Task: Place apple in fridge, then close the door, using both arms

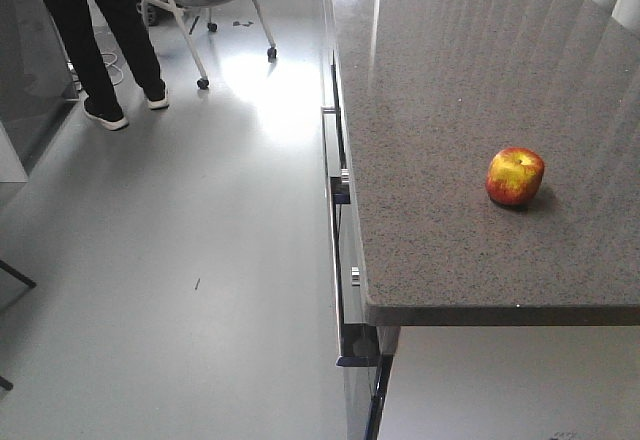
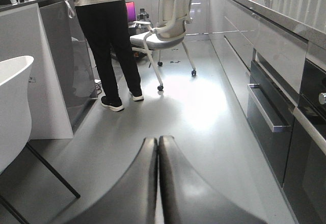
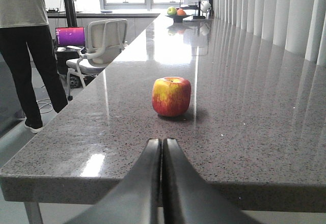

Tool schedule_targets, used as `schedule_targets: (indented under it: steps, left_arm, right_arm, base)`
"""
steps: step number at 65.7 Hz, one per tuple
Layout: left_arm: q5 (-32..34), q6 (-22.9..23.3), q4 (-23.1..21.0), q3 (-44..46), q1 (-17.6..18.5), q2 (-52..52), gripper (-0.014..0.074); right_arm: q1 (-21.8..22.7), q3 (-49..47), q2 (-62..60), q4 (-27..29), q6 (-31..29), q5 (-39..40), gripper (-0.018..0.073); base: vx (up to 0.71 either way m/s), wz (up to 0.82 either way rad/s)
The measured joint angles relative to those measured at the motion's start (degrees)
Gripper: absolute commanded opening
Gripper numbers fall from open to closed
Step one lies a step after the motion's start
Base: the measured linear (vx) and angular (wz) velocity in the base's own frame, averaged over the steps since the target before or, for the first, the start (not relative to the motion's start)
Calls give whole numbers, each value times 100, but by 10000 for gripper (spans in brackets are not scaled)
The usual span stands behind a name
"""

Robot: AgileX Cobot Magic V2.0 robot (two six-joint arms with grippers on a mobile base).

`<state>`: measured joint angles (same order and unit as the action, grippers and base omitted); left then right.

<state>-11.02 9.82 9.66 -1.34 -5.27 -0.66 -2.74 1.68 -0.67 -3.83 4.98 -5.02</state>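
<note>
One floor point(image 1: 200, 240): pale grey and glossy, running along the left side of the counter.
Counter point(image 1: 470, 60): grey speckled stone top, polished, with window light reflected along its length (its near edge crossed the bottom of the right wrist view).
Cabinet fronts point(image 2: 270, 81): grey drawers with a bar handle, set under the counter and seen in the left wrist view.
Person point(image 2: 109, 46): stood at the far end of the aisle in black trousers, dark shoes with white soles and a light top; head out of frame.
Chair point(image 2: 170, 20): white office chair on castors, just beside the person and near the cabinet fronts.
Left gripper point(image 2: 157, 140): dark fingers pressed together with nothing between them, held above the floor and facing down the aisle.
Right gripper point(image 3: 162, 141): fingers likewise together and empty, about level with the counter's near edge, pointed at the apple but apart from it.
Bowl point(image 3: 175, 15): at the counter's far end, holding one green and one orange fruit.
Apple point(image 3: 171, 96): red with a yellow patch round the stem, upright on the counter near its front edge, nothing touching it.
</note>
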Motion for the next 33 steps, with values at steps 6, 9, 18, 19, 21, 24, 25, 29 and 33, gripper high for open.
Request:
schedule_targets:
  steps: [6,9,18,19,21,24,25,29,33]
  left_arm:
    - [0,0,0,0,0,0,-6]
    - [0,0,0,0,0,0,-6]
    - [0,0,0,0,0,0,-6]
    - [0,0,0,0,0,0,-6]
    - [0,0,0,0,0,0,-6]
    - [0,0,0,0,0,0,-6]
    - [0,0,0,0,0,0,-6]
    - [0,0,0,0,0,0,-6]
    - [0,0,0,0,0,0,-6]
  right_arm:
    - [0,0,0,0,0,0,-3]
    - [0,0,0,0,0,0,-3]
    - [0,0,0,0,0,0,-3]
    - [0,0,0,0,0,0,-3]
    - [0,0,0,0,0,0,-3]
    - [0,0,0,0,0,0,-3]
    - [0,0,0,0,0,0,-3]
    - [0,0,0,0,0,0,-3]
    - [0,0,0,0,0,0,-3]
  base:
    - [0,0]
    - [0,0]
    - [0,0]
    - [0,0]
    - [0,0]
    - [0,0]
    - [0,0]
    - [0,0]
    - [0,0]
